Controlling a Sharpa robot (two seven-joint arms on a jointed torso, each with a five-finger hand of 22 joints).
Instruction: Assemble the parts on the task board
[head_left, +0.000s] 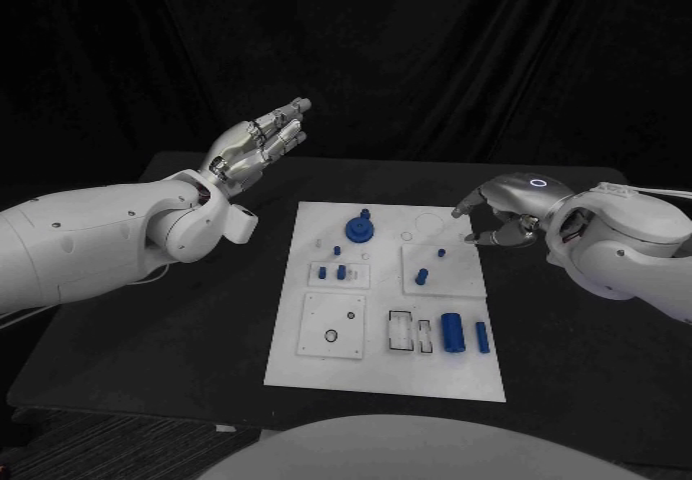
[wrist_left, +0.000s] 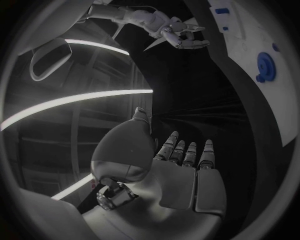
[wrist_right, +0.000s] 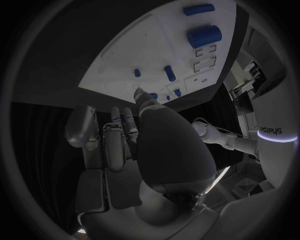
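Head view. The white task board (head_left: 387, 375) lies at the middle of the black table (head_left: 173, 330). On it rest the blue parts: a round gear-like piece (head_left: 358, 231) near the far edge, small pegs (head_left: 330, 271) on the left centre panel, a peg (head_left: 423, 277) on the right centre panel, and a thick cylinder (head_left: 451, 332) beside a slimmer pin (head_left: 482, 338) near the front right. The left hand (head_left: 260, 143) is raised beyond the board's far left corner, fingers extended together, holding nothing. The right hand (head_left: 498, 222) hovers at the board's far right edge, fingers curled inward; it holds nothing.
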